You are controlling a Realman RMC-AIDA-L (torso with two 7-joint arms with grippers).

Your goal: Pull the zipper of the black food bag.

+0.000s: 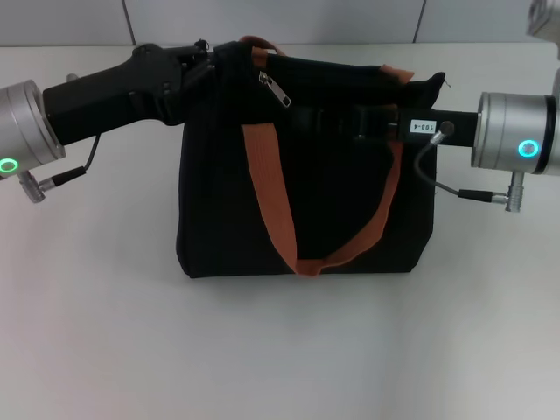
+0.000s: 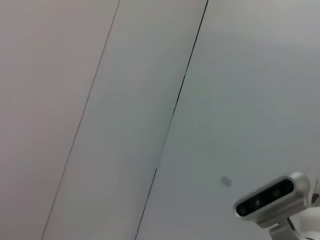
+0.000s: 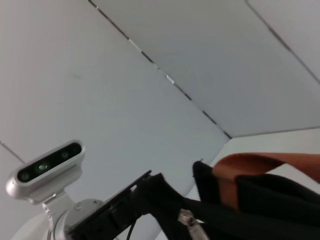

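Black food bag (image 1: 306, 201) stands upright mid-table (image 1: 280, 350), its base edge near centre of the head view, bare tabletop open from 4 through 8 o'clock. Wall panels (image 1: 262, 19) run close behind the bag at 12 o'clock; little room there. Two orange straps (image 1: 267, 188) hang down the front face and meet low at 6 o'clock of the bag.

Left gripper (image 1: 206, 63) comes in from 9 o'clock, fingers closed on the bag's top corner fabric. Zipper (image 1: 273, 89) sits on the top edge just beside it, toward 3 o'clock, its tab hanging at a slant; apart from the fingers.

Right gripper (image 1: 332, 118) reaches in from 3 o'clock across the bag's upper front, black on black; its fingers seem buried against the fabric, grip cannot be told. Zipper lies at 10 o'clock from it.
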